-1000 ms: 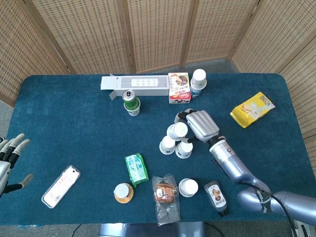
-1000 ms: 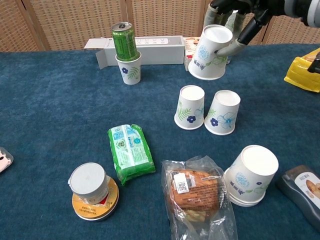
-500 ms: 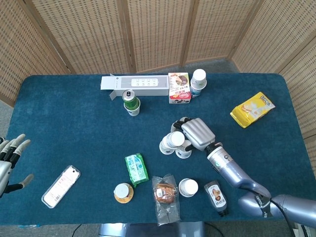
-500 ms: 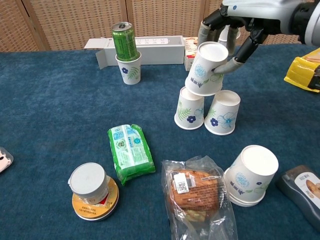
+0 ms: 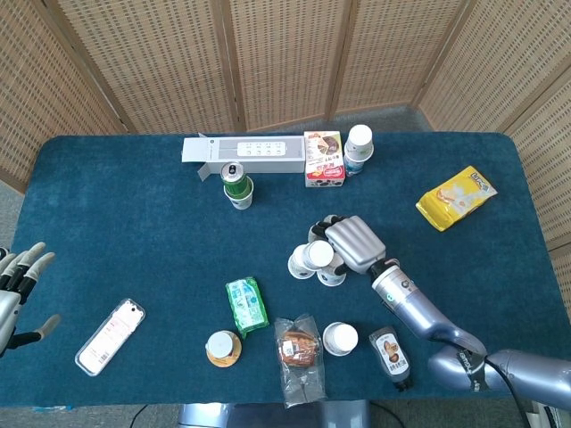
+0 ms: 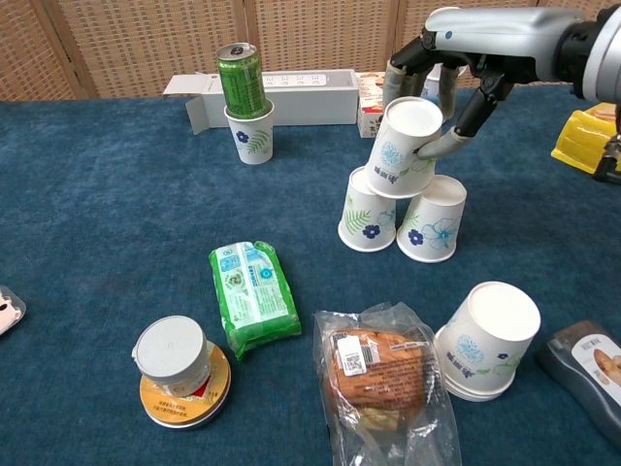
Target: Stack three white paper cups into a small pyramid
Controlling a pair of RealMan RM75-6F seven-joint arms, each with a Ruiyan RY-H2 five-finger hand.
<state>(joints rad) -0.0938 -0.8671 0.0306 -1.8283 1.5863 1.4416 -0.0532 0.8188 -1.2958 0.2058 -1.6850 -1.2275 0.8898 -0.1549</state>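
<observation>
Chest view: two base cups (image 6: 400, 216) sit upside down, side by side, bottoms up as a ledge. Right hand (image 6: 448, 60) grips the top cup (image 6: 405, 147), tilted, resting across both bases, not yet level. Left hand (image 5: 20, 283) idle at left table edge, fingers spread, empty.

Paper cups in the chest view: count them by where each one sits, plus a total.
Top cup held in the right hand: 1
Base cups, upside down, side by side: 2
Can cup under the green can: 1
Spare cup at the front, possibly nested on another: 1
Cup partly hidden behind the right hand: 1
Total: at least 6
</observation>
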